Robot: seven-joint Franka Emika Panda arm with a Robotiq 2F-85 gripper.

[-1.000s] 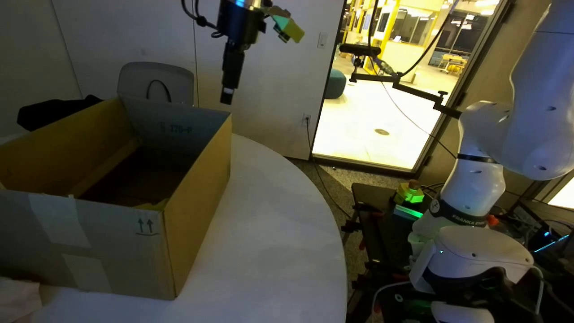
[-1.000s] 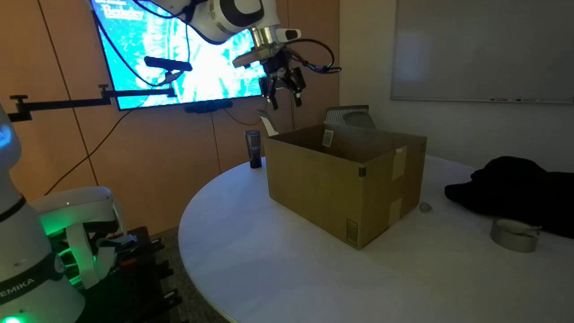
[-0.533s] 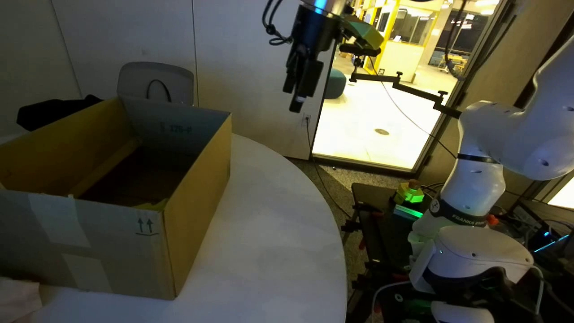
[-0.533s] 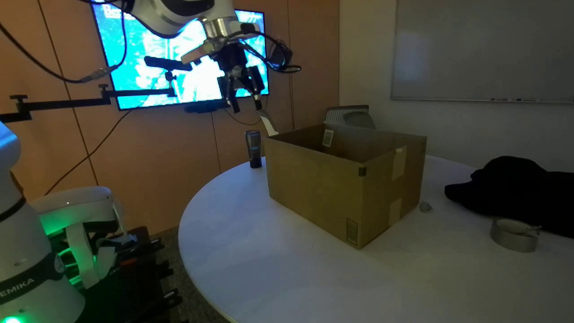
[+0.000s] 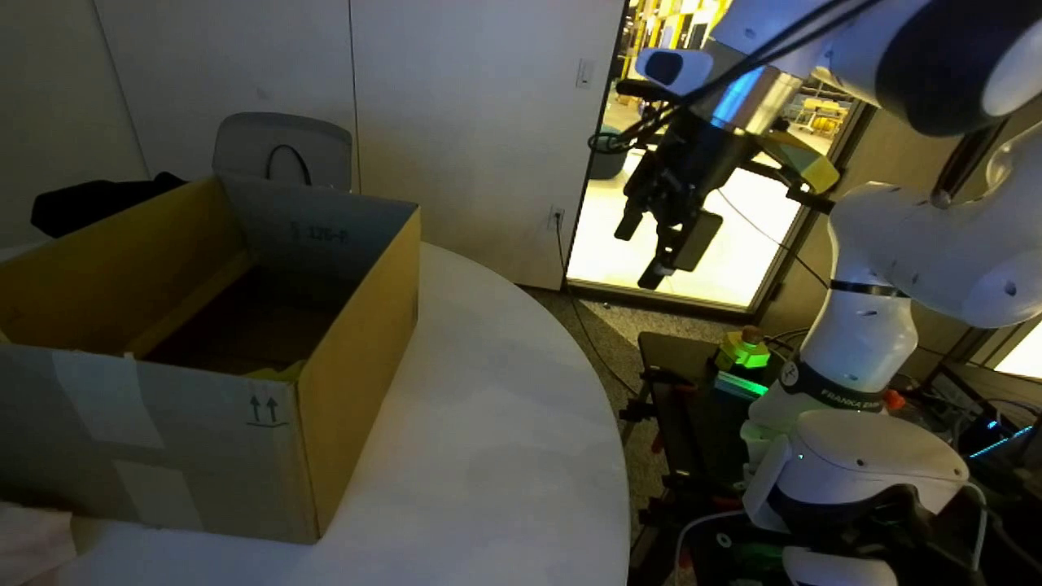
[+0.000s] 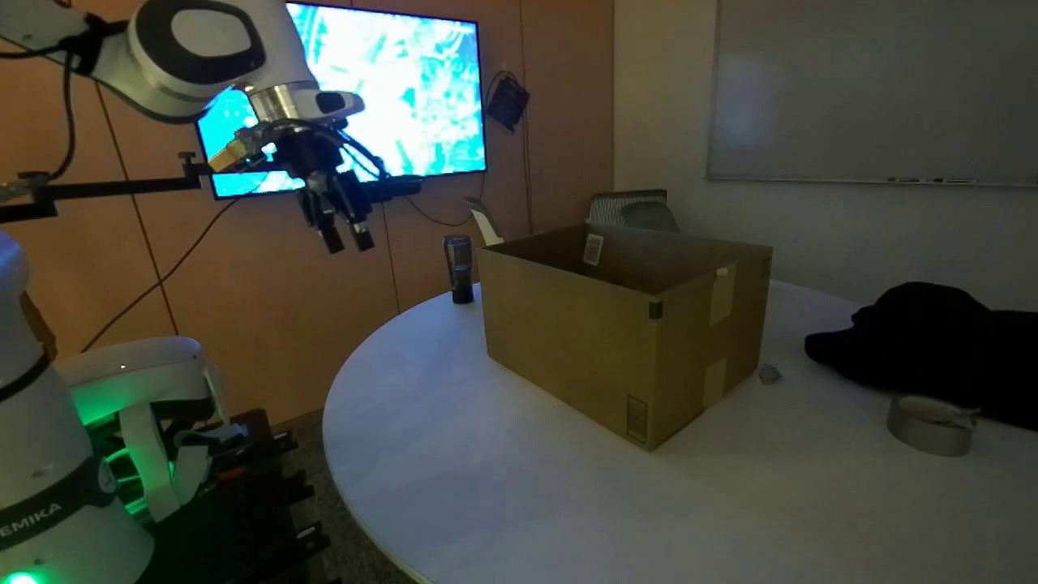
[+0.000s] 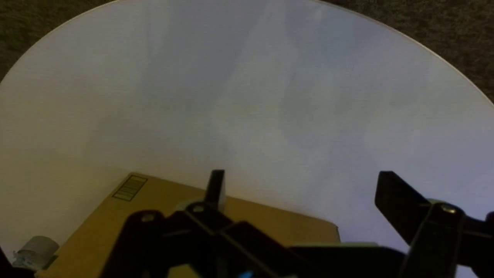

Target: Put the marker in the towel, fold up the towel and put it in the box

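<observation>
The box (image 5: 203, 456), a large brown carton with arrow marks, stands on the white table; it also shows in an exterior view (image 6: 568, 341) and in the wrist view (image 7: 270, 216). A small yellow-green patch of the towel (image 5: 281, 372) shows inside the box at its near corner; the rest is hidden by the walls. The marker is not visible in any view. My gripper (image 5: 639, 256) is open and empty, in the air off to the robot's side of the box. Its parted fingers show in an exterior view (image 6: 349, 243) and in the wrist view (image 7: 301, 173).
On the table (image 6: 486, 470) stand a dark tumbler (image 6: 459, 269) behind the box, a grey tape roll (image 6: 930, 424), a small grey lump (image 6: 769, 374) and a black cloth (image 6: 924, 341). A chair (image 5: 281, 150) stands behind the table. A pale cloth (image 5: 32, 541) lies by the box.
My gripper has moved away from above the box's edge, back toward the robot base and lower, staying open. The box and the towel patch in it have not moved.
</observation>
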